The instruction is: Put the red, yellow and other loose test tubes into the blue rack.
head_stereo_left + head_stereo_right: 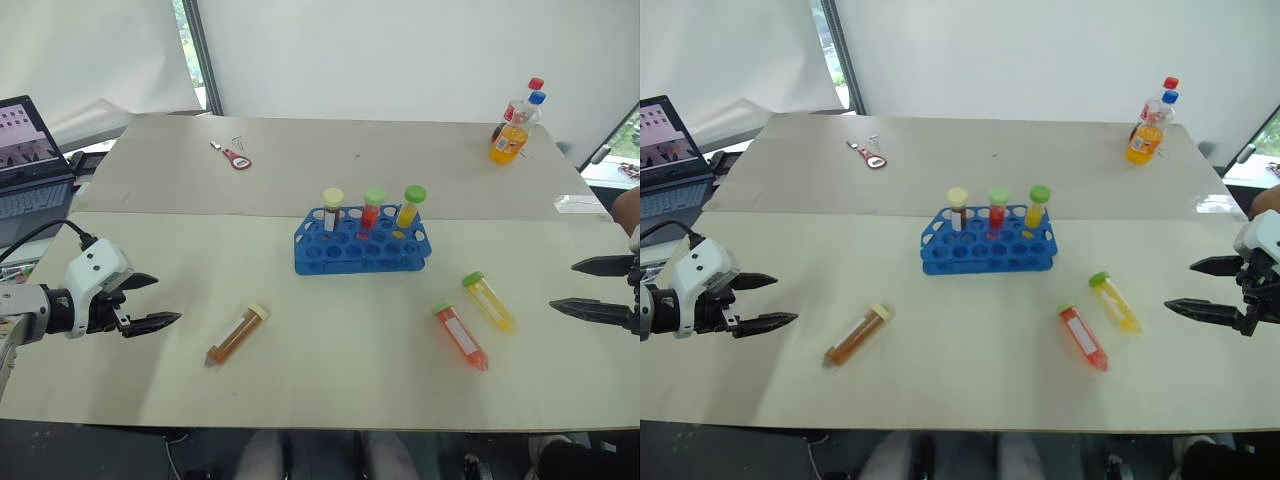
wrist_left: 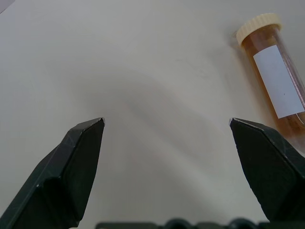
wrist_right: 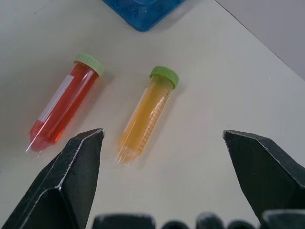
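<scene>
The blue rack (image 1: 362, 245) stands mid-table with three capped tubes upright in its back row. Three loose test tubes lie flat on the table. The amber one with a cream cap (image 1: 238, 333) lies left of the rack. The red one (image 1: 460, 336) and the yellow one (image 1: 489, 301), both green-capped, lie to the rack's right. My left gripper (image 1: 165, 300) is open, a short way left of the amber tube (image 2: 276, 86). My right gripper (image 1: 562, 286) is open, right of the yellow tube (image 3: 148, 112) and the red tube (image 3: 62, 106). Neither gripper holds anything.
Two soda bottles (image 1: 513, 130) stand at the far right corner of the table. A small red-handled tool (image 1: 233, 157) lies at the far left. An open laptop (image 1: 30, 160) sits beyond the table's left edge.
</scene>
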`<state>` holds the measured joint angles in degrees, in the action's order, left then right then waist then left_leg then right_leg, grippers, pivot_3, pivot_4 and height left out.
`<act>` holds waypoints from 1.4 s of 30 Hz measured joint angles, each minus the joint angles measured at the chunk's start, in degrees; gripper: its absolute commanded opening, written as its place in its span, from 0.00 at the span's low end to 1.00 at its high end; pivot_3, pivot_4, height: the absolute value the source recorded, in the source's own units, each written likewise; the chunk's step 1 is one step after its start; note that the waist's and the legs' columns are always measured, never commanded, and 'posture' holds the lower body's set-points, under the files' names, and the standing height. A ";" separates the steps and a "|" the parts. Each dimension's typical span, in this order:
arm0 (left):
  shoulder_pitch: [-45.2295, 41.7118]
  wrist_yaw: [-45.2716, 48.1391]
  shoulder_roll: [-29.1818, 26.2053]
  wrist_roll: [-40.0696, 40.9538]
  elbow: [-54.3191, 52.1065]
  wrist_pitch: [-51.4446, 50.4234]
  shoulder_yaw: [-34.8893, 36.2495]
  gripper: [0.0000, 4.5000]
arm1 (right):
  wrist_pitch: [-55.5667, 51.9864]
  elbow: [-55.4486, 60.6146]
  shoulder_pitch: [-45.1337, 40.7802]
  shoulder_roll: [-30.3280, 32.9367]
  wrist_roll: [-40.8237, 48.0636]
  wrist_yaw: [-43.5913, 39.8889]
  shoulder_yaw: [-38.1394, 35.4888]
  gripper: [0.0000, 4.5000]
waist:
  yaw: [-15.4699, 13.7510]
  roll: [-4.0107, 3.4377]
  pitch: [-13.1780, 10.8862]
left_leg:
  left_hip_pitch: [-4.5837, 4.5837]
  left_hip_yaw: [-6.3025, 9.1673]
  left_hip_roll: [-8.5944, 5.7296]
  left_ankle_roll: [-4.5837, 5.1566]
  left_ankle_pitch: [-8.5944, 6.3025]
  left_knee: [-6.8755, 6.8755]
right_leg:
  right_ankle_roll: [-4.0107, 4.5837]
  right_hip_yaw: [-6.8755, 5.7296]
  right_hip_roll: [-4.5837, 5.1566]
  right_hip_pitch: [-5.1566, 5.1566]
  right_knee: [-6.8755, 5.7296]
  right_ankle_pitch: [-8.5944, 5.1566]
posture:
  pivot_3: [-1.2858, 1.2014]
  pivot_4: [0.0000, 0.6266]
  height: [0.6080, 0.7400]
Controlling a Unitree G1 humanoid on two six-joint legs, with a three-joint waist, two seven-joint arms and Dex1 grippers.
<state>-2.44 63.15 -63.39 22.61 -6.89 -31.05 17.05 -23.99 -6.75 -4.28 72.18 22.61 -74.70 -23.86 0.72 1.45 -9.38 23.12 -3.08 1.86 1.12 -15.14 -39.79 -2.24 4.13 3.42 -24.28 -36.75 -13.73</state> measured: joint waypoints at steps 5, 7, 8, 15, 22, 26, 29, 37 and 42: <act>-1.43 -0.51 0.62 -0.48 1.89 1.44 -0.18 1.00 | -0.65 -0.10 -3.11 -0.01 -0.02 0.70 1.19 0.99 | 0.03 -0.01 0.00 | -0.02 -0.01 0.01 0.00 0.00 -0.01 | 0.00 0.00 -0.01 0.00 -0.02 0.00 | 0.52 0.24 1.00; -1.80 -0.24 0.64 -0.52 3.01 2.83 -0.17 1.00 | -0.88 -0.16 -4.04 -0.03 -0.02 1.22 1.53 0.99 | 0.04 -0.01 0.00 | -0.01 -0.02 0.01 0.00 0.00 0.00 | 0.00 0.00 -0.01 -0.01 -0.02 0.00 | 0.52 0.24 1.00; -1.81 -0.20 0.67 -0.65 3.30 3.49 -0.17 1.00 | -1.01 -0.18 -4.14 -0.04 0.00 1.28 1.74 0.99 | 0.04 -0.01 0.00 | -0.01 -0.02 0.01 0.00 0.00 0.00 | 0.00 0.00 -0.01 -0.01 -0.01 0.00 | 0.52 0.24 1.00; -5.13 -0.18 2.65 -0.24 2.99 4.11 -1.10 1.00 | -2.84 -0.49 -6.41 -1.81 0.71 1.99 3.39 0.99 | -0.16 -0.01 0.00 | 0.03 -0.03 -0.02 0.00 0.00 -0.06 | -0.01 0.00 0.03 0.00 -0.03 0.01 | 0.52 0.24 1.00; -15.16 -1.00 11.41 8.46 -13.92 -1.42 -9.60 1.00 | -10.50 4.13 -14.86 -3.84 -0.53 7.84 12.32 0.99 | -0.04 -0.01 0.00 | 0.08 0.05 -0.04 0.00 0.00 -0.09 | -0.02 0.02 0.00 -0.01 -0.05 0.02 | 0.52 0.24 1.00; -20.08 -0.26 13.99 9.92 -19.08 -2.71 -16.55 1.00 | -19.51 3.04 -22.43 -4.92 -5.22 11.61 22.85 0.99 | 0.25 -0.01 0.00 | 0.08 0.04 -0.07 0.00 0.00 -0.09 | -0.01 0.06 -0.02 -0.05 -0.07 0.03 | 0.52 0.24 1.00; -24.20 1.81 14.98 9.76 -20.61 -1.74 -20.46 1.00 | -25.61 0.01 -29.86 -7.06 -8.44 12.24 30.13 0.99 | 0.33 -0.01 0.00 | 0.05 0.05 -0.07 0.00 0.00 -0.10 | 0.00 0.07 -0.06 -0.02 -0.05 0.03 | 0.52 0.24 1.00; -28.67 6.03 18.23 5.25 -19.40 4.13 -28.34 1.00 | -28.85 -15.79 -41.98 -13.14 -16.25 7.21 44.68 0.99 | -0.07 -0.01 0.00 | 0.19 0.06 -0.11 0.02 0.00 -0.11 | -0.01 0.04 -0.04 -0.05 0.07 0.03 | 0.52 0.24 1.00; -28.74 6.05 19.18 3.61 -19.26 5.70 -29.63 1.00 | -27.11 -25.09 -45.99 -16.43 -20.49 5.67 47.95 0.87 | 0.01 -0.02 0.00 | 0.17 0.08 -0.10 0.02 0.00 -0.11 | -0.01 0.03 -0.05 -0.05 0.05 0.03 | 0.52 0.24 1.00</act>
<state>-31.18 69.20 -44.21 26.22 -26.15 -25.34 -12.58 -51.10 -31.84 -50.27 55.75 2.11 -69.03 24.09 0.73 1.43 -9.38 23.29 -3.01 1.76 1.14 -15.14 -39.89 -2.25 4.16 3.37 -24.33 -36.69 -13.70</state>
